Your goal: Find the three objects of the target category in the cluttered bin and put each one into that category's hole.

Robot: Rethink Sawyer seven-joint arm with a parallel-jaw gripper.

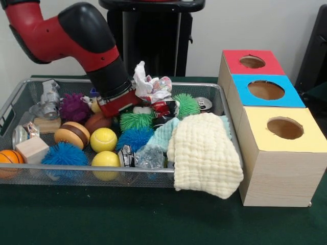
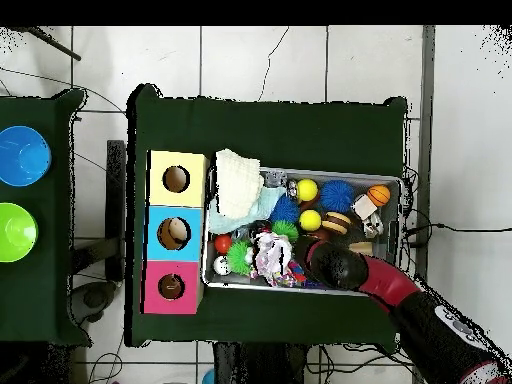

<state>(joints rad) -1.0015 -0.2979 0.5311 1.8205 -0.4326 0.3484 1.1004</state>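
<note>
i have the gripper point(image 1: 118, 102) sunk into the clutter at the back of the bin point(image 1: 153, 170), and i cannot tell how it is set. the bin's long axis runs sideways across the front view. the three boxes point(image 1: 276, 130) sit just beside its end, off to the tool's side.

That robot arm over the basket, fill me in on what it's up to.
The red and black arm reaches down into the wire-mesh basket, its tip buried among balls, spiky toys and crumpled wrappers, so any grip is hidden. A yellow cloth hangs over the basket's rim. The three wooden boxes beside it show only open holes.
</note>
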